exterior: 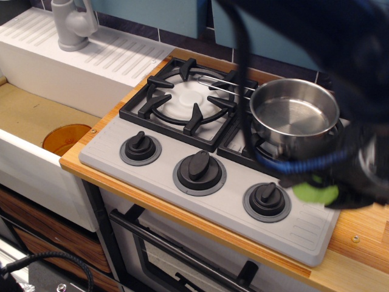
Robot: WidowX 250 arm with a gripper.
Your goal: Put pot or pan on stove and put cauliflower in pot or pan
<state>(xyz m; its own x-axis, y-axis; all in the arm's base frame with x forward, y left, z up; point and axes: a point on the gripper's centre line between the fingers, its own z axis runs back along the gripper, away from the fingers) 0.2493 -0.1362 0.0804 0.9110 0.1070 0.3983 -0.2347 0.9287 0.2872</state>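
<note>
A grey two-burner toy cooktop (182, 146) sits in a wooden counter (358, 240), with two black grates, two white burner discs and three black knobs along its front edge. One shallow round shiny stainless-steel pan (295, 115) stands on the right-hand grate, empty inside, its thin wire loop handle reaching left over the left-hand burner (187, 100). That left burner carries nothing but the handle above it.

The dark robot arm (340, 42) fills the upper right of the view, blurred, and a black cable and a blue braided one hang in front of the pan. The gripper (331, 182) is low at the right, just in front of the pan, above the cooktop's front right corner. One small lime-green lumpy plastic cauliflower (316, 192) shows at the gripper, between the rightmost knob (267, 201) and the counter's right side; the blurred fingers hold the cauliflower.

To the left is a white sink unit (73, 67) with one grey tap (72, 23) (a ribbed drainer beside it), and one orange round disc (65, 138) lies in the basin.
</note>
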